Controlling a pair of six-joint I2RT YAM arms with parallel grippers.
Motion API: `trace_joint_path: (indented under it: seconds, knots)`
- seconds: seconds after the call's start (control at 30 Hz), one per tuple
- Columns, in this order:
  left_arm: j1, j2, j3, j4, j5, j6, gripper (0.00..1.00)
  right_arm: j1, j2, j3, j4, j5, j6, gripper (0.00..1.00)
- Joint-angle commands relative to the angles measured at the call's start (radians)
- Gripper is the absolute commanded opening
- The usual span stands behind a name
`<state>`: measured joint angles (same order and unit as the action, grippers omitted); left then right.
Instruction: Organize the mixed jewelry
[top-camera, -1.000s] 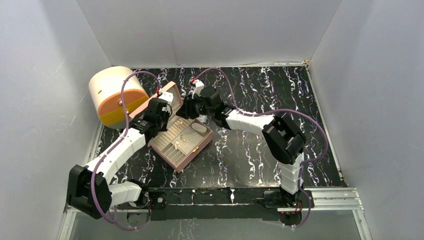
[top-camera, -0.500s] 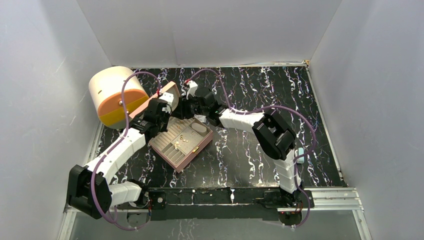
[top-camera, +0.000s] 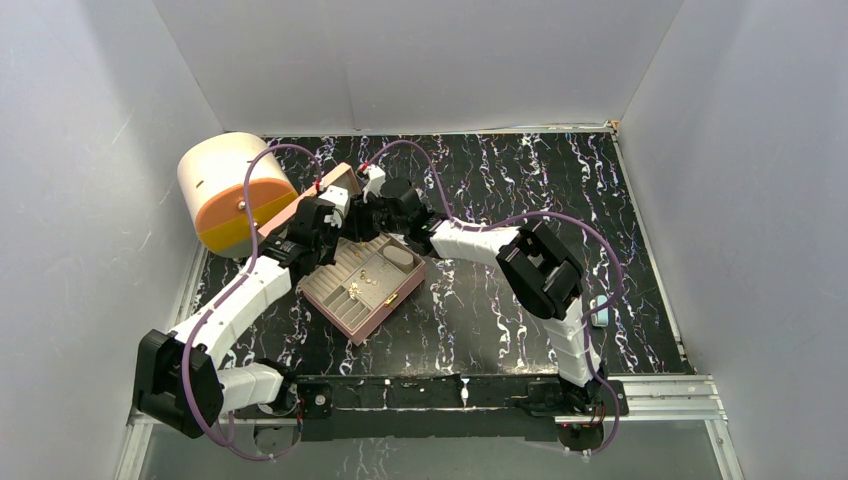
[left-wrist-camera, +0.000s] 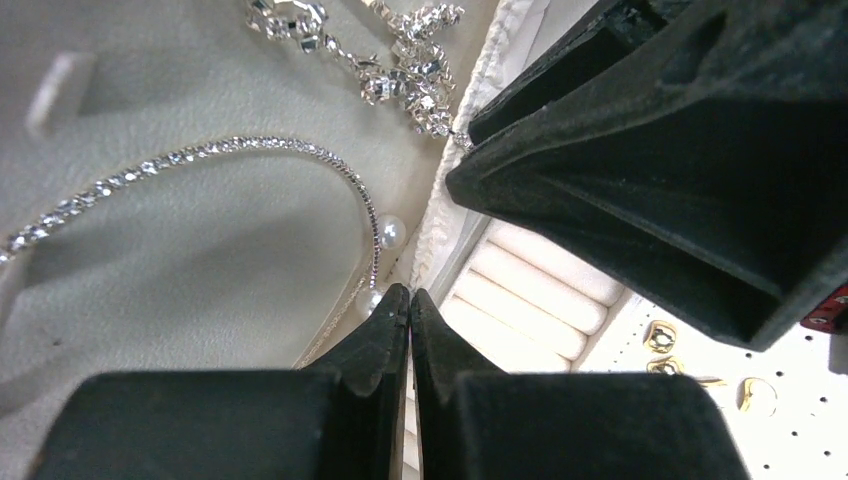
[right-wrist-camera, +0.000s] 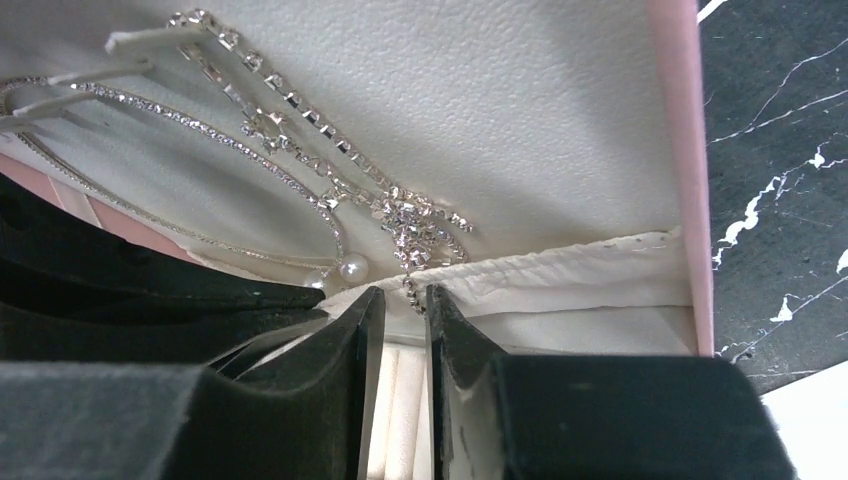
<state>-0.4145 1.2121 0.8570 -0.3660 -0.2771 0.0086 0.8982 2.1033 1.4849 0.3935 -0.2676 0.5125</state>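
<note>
At the lid (right-wrist-camera: 680, 150) of the pink box (top-camera: 352, 310), left fingers (left-wrist-camera: 392, 325) shut tight beside the pearl-tipped chain (left-wrist-camera: 388, 232), grip unclear; right fingers (right-wrist-camera: 355, 340), narrowly parted, bracket the crystal chain (right-wrist-camera: 415, 225) at its dangling end, seemingly to separate them.

Bright even light, blurry close foregrounds

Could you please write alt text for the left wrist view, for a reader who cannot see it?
The left pincer, shut, has its tips beside two pearls on a thin rhinestone chain that lies against the box lid's pale lining. The right pincer juts in from the upper right near a sparkling cluster; small gold studs sit at lower right.
</note>
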Motion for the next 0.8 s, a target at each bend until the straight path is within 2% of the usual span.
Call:
trace_joint_path:
  seconds: [0.0,0.27,0.5,0.77]
  knots:
    - [-0.001,-0.022,0.011,-0.008,0.055,-0.002,0.0,0.0,0.006,0.053,0.051,0.013,-0.015,0.26]
    - [-0.001,-0.037,0.007,-0.013,0.058,-0.002,0.0,-0.001,-0.018,0.041,0.084,0.008,-0.007,0.0]
    - [-0.001,-0.05,0.0,-0.011,0.045,0.006,0.0,0.0,-0.069,-0.005,0.159,-0.008,0.013,0.0]
    - [-0.001,-0.066,-0.004,-0.01,0.072,0.027,0.0,0.001,-0.028,0.041,0.141,-0.008,0.029,0.0]
